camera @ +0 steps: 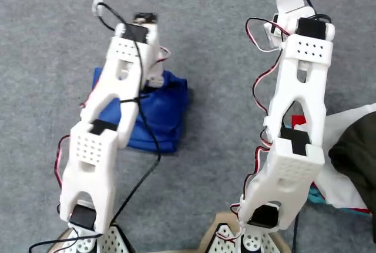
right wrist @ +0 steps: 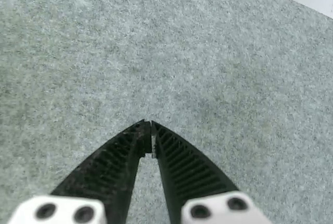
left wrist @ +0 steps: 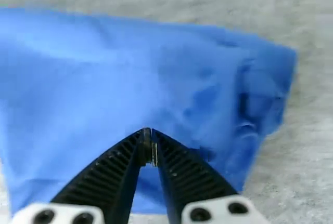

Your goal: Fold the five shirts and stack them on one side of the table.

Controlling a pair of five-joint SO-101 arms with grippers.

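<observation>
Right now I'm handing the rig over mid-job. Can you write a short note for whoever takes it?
Left gripper: shut, nothing in it, over the blue shirt.
Right gripper: shut, nothing in it, over bare table.
Things: the blue shirt lies in a compact folded bundle under the left arm. An unfolded heap sits at the table's right edge, with a white shirt and a dark shirt on top and bits of red and teal fabric beneath.
Done: the blue shirt looks folded.
Left: fold the shirts in the heap one by one, probably stacking them on the blue one.
</observation>
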